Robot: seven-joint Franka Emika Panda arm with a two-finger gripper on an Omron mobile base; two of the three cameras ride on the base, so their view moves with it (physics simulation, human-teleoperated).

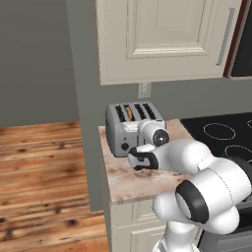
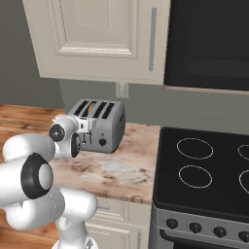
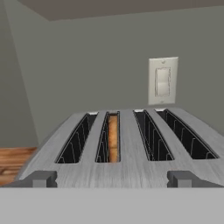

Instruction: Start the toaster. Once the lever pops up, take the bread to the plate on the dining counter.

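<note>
The silver-grey toaster (image 1: 123, 129) (image 2: 106, 122) (image 3: 131, 168) stands at the back of a short marble top on cream cabinets (image 1: 140, 183) (image 2: 121, 170). The tan bread (image 1: 129, 113) (image 2: 90, 106) (image 3: 113, 138) sits sunk in the second slot from the left. My gripper (image 1: 134, 156) (image 2: 87, 136) is right at the toaster's front face, level with its levers, open and empty. In the hand view my two grey fingers show at the toaster's near edge. The plate and the dining counter are out of view.
A black cooktop (image 1: 221, 138) (image 2: 204, 170) adjoins the marble top on the right. Cream wall cabinets (image 1: 162, 39) (image 2: 97, 39) hang above, with a dark appliance (image 2: 209, 44) over the stove. A wall switch (image 1: 144, 89) (image 2: 121, 90) (image 3: 162, 81) is behind the toaster. Wood floor (image 1: 39, 172) lies left.
</note>
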